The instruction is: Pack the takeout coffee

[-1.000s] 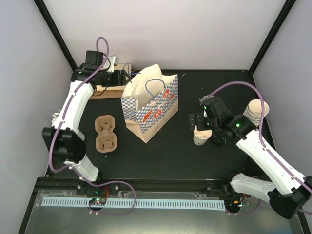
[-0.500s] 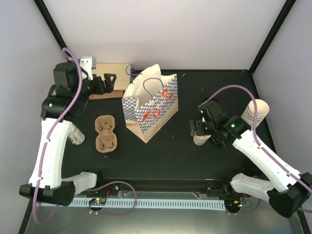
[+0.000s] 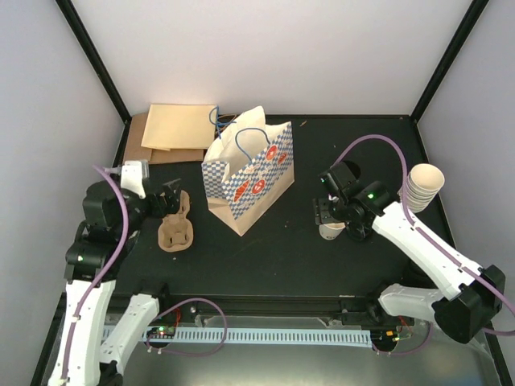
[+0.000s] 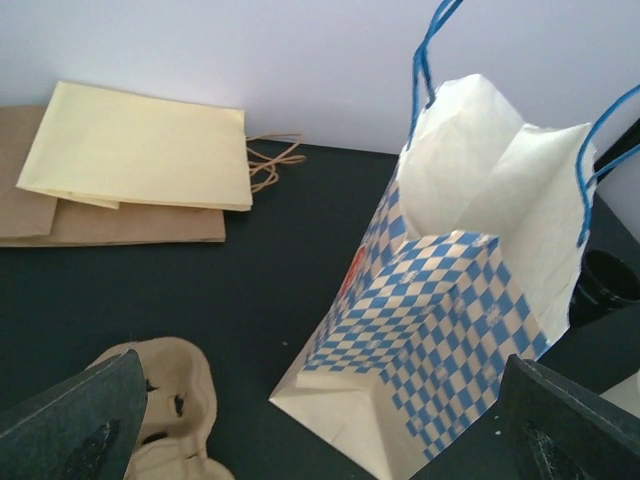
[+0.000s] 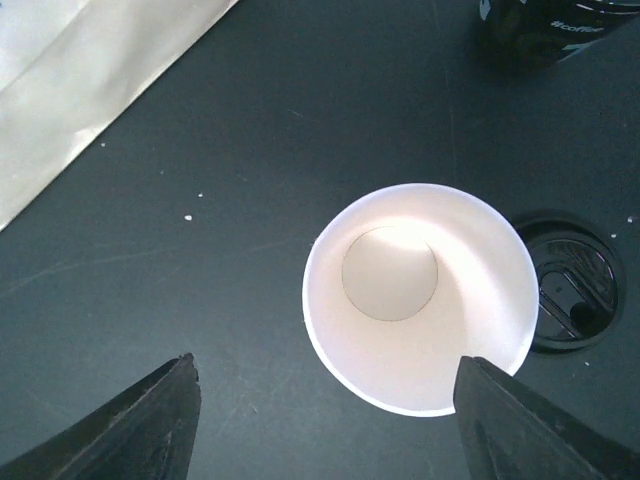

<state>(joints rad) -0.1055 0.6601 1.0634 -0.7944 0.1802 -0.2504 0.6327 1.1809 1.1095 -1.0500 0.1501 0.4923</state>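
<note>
The cream-white paper cup (image 5: 420,295) stands upright and empty on the black table, also in the top view (image 3: 329,232). Its black lid (image 5: 566,296) lies flat, just right of it. My right gripper (image 5: 328,368) is open wide above the cup. The cup's near rim sits below the fingertips, close to the right finger (image 5: 530,420), not held. It shows in the top view (image 3: 331,215). The blue-checked bag (image 3: 245,173) stands open mid-table. My left gripper (image 4: 320,410) is open and empty, facing the bag (image 4: 450,310), above the cup carrier (image 4: 170,400).
A stack of nested cream cups (image 3: 422,186) stands at the right edge. A pulp cup carrier (image 3: 174,229) lies left of the bag. Flat yellow and brown paper bags (image 3: 173,129) lie at the back left. A dark printed container (image 5: 550,20) stands beyond the cup.
My left arm has swung from the flat bags at the back left toward the front, ending over the cup carrier. My right gripper has stayed at the cup, shifting slightly.
</note>
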